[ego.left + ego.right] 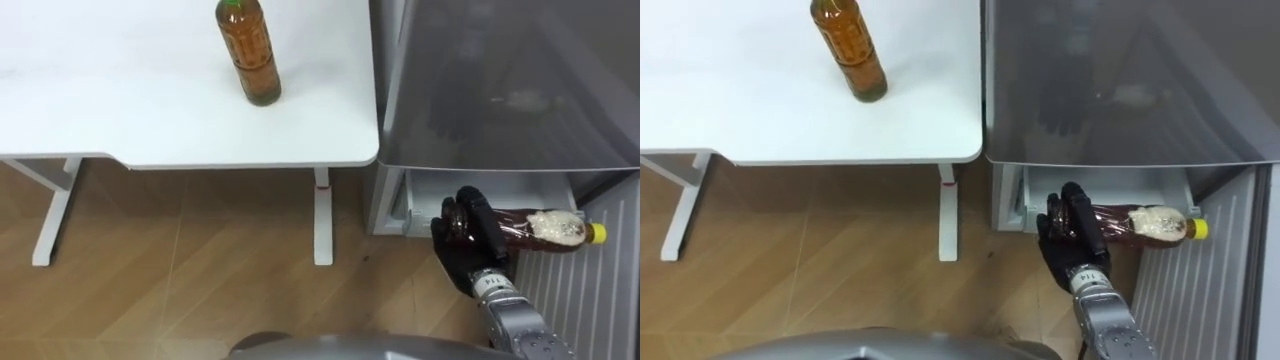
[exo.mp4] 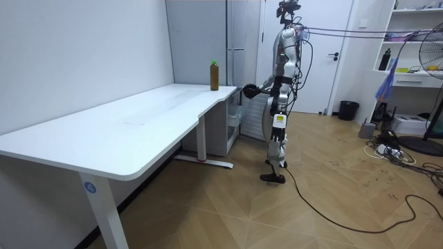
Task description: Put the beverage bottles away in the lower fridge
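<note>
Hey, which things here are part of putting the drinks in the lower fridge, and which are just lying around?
Part of the job: yellow-capped bottle in the right robot hand; green-capped bottle, upright; fridge with its lower compartment.
Just there: white table under the green-capped bottle, bin, fan.

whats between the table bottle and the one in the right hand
Only bare table and fridge front lie between the standing bottle and the held bottle in the right hand, in both eye views.
</note>
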### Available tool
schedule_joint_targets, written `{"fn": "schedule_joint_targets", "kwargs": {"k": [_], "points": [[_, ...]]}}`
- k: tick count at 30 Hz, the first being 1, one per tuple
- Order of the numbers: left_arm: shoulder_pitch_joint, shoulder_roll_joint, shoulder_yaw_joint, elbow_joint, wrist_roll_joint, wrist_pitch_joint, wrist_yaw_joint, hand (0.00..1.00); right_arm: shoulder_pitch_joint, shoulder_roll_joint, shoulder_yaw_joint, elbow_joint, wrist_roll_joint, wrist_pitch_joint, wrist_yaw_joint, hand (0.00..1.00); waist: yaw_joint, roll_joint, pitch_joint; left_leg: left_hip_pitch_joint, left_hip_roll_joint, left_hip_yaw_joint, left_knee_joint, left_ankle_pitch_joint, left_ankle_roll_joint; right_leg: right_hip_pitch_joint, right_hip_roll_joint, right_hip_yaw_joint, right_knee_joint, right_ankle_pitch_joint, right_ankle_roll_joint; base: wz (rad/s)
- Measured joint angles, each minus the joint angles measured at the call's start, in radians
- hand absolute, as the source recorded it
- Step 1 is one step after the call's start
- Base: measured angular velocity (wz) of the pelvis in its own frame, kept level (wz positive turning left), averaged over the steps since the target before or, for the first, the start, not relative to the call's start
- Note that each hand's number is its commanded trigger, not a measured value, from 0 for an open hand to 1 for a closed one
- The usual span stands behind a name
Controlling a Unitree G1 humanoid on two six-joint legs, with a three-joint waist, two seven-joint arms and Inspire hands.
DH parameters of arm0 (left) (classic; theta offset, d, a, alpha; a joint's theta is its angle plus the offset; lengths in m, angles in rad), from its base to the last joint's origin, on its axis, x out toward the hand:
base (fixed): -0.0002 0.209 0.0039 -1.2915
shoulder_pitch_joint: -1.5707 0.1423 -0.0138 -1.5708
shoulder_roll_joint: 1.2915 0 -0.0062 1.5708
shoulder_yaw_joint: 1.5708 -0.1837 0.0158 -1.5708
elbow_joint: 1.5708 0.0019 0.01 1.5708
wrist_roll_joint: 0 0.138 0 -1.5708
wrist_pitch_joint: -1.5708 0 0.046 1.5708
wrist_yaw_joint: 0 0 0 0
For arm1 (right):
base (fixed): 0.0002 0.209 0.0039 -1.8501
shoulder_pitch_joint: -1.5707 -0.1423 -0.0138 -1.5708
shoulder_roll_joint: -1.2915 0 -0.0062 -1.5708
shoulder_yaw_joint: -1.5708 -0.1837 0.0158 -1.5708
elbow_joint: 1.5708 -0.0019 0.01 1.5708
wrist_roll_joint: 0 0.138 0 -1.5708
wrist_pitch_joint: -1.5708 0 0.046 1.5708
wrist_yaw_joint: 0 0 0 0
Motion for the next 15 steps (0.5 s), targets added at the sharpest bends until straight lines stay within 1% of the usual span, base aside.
{"fn": "schedule_joint_targets", "kwargs": {"k": [8, 15], "points": [[0.014, 0.0, 0.001, 0.0, 0.0, 0.001, -0.017, 0.0, 0.0, 0.001, 0.0, 0.001, 0.0, 0.0, 0.0, 1.0, 0.001, 0.002, -0.0012, 0.001, 0.0, -0.002, 0.001, 0.0, 0.0, 0.002, 0.0, 0.0, 0.0, -0.001, 0.0, 0.0], [0.02, -0.001, 0.005, 0.0, 0.0, 0.0, -0.028, 0.0, 0.0, 0.001, 0.0, 0.021, 0.0, 0.0, 0.0, 1.0, 0.002, -0.005, -0.0022, 0.008, -0.002, -0.007, 0.003, 0.0, 0.0, 0.015, 0.0, -0.003, -0.011, -0.001, 0.0, 0.02]]}}
